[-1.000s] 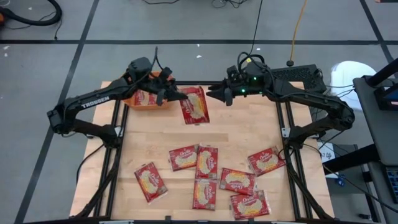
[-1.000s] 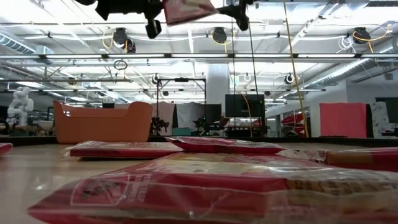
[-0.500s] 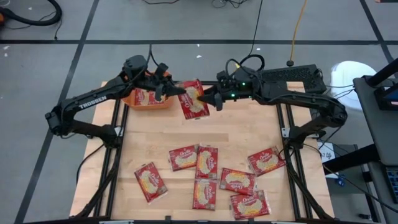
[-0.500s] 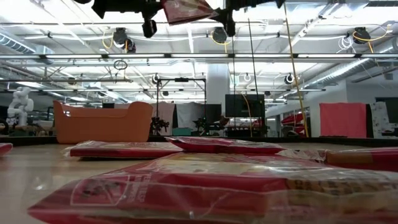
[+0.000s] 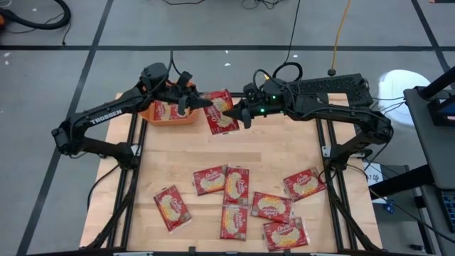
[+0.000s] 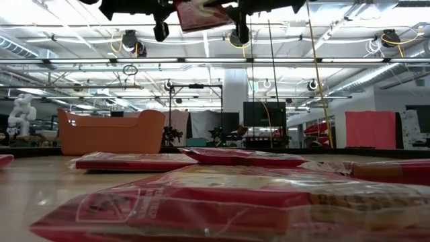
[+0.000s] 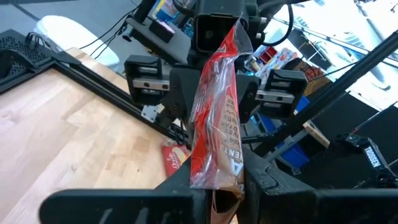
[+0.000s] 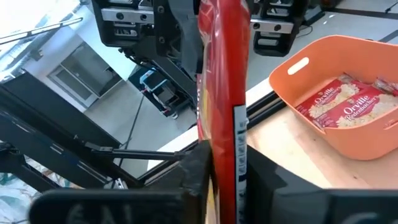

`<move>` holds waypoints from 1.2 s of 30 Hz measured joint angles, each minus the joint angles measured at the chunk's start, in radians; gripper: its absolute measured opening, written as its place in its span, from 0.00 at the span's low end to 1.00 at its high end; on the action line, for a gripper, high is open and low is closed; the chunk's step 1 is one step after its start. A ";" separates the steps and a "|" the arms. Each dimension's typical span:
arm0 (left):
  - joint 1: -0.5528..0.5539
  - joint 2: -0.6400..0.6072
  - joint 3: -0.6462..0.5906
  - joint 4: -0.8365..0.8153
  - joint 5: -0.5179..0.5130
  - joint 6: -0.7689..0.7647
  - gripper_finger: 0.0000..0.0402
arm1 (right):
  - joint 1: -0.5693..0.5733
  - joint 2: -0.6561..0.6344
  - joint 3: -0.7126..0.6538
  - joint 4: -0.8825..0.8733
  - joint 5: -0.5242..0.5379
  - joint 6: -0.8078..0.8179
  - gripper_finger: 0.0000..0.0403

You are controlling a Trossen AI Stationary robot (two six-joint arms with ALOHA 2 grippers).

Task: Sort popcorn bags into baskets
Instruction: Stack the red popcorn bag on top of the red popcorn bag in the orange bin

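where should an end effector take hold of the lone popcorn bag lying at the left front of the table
Take the popcorn bag by one of its long side edges, coming straight down from above. It lies flat and slightly skewed on the table, apart from the other bags, so both long edges look free; turning the wrist to match its tilt would probably help.

A robotics lab or industrial test hall: a wooden worktop [image 5: 284,153] on a black metal frame stands on a grey concrete floor [image 5: 57,85] marked with dark tape lines, under exposed ceiling trusses [image 6: 282,60] with hanging cables, with monitors [image 6: 263,114] and equipment racks behind.
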 joint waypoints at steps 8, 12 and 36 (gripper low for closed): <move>-0.035 -0.035 -0.002 0.120 -0.087 -0.054 0.40 | -0.004 -0.001 0.001 0.101 0.001 0.019 0.04; -0.006 -0.082 -0.002 0.117 -0.160 -0.042 0.58 | -0.018 -0.002 0.000 0.158 0.005 0.065 0.05; -0.101 -0.051 0.000 0.110 -0.333 -0.019 0.70 | -0.054 -0.003 0.000 0.266 0.003 0.202 0.05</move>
